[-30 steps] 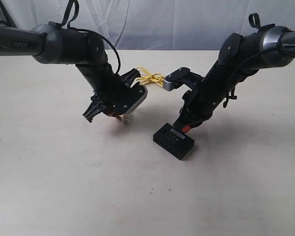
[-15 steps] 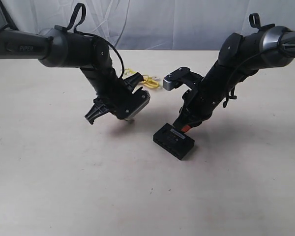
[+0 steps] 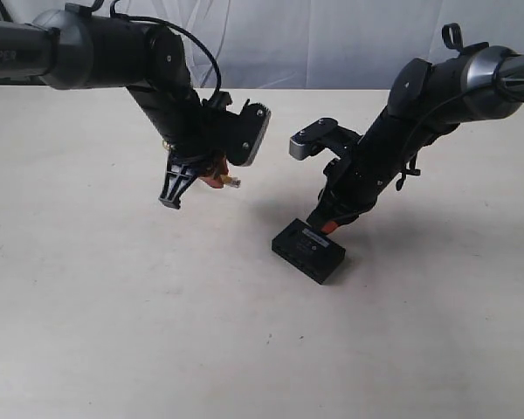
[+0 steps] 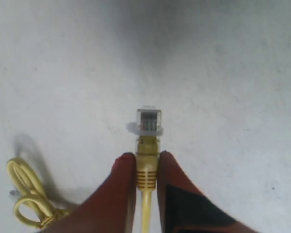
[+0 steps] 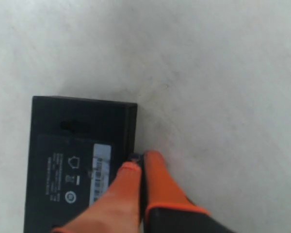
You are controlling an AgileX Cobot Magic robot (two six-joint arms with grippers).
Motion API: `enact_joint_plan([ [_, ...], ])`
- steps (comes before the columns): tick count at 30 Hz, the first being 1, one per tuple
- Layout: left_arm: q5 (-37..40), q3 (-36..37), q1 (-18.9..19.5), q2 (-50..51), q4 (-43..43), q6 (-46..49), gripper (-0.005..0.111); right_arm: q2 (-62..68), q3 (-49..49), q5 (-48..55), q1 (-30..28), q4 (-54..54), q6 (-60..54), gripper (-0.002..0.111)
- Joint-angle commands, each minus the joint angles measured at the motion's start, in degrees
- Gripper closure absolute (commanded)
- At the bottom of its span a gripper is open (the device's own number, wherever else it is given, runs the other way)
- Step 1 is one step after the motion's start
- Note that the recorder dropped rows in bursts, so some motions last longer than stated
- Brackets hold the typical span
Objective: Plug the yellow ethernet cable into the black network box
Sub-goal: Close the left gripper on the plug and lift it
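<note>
In the left wrist view my left gripper point(image 4: 145, 156) is shut on the ribbed boot of the yellow ethernet cable point(image 4: 146, 170). Its clear plug point(image 4: 149, 120) sticks out past the red fingertips, above the table. The cable's tied loop point(image 4: 29, 200) lies on the table behind. From the exterior view, that gripper point(image 3: 217, 180) hangs left of the black network box point(image 3: 308, 250), well apart from it. The box lies flat with its pale label point(image 5: 101, 172) up. My right gripper point(image 5: 140, 159) is shut on nothing at the box's edge, one orange finger point(image 5: 121, 194) over the top.
The pale table point(image 3: 113, 323) stretches all round the box. A white curtain point(image 3: 332, 44) closes the back. Both arms angle down from the upper corners, with the right arm's wrist camera housing point(image 3: 304, 144) between them.
My left arm has risen and turned its wrist, carrying the plug higher. The cable loop that showed behind it is now hidden in the exterior view. The right arm and box have not moved.
</note>
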Motion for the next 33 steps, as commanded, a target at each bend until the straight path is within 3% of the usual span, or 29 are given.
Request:
enact_joint_plan([
  [1,2.51,2.05,-0.24,-3.82,1.23,-9.88,0.107,-0.01,0.23,0.00,-0.27,0.12,-0.14,0.109],
  [15,-1.65,19.02,-0.24,-16.76,-0.64,-26.38,0.107,-0.01,0.12,0.11,-0.27,0.12,6.34,0.109],
  [30,-12.28,36.87,-4.14,-24.09,-9.42,-28.53,0.107,-0.01,0.12,4.06,-0.27,-1.18,10.54,0.109],
  [33,-12.77,37.69,-6.16,-24.63,-9.35,-34.29,0.107,-0.01,0.12,4.06,-0.27,-1.32,11.08,0.109],
])
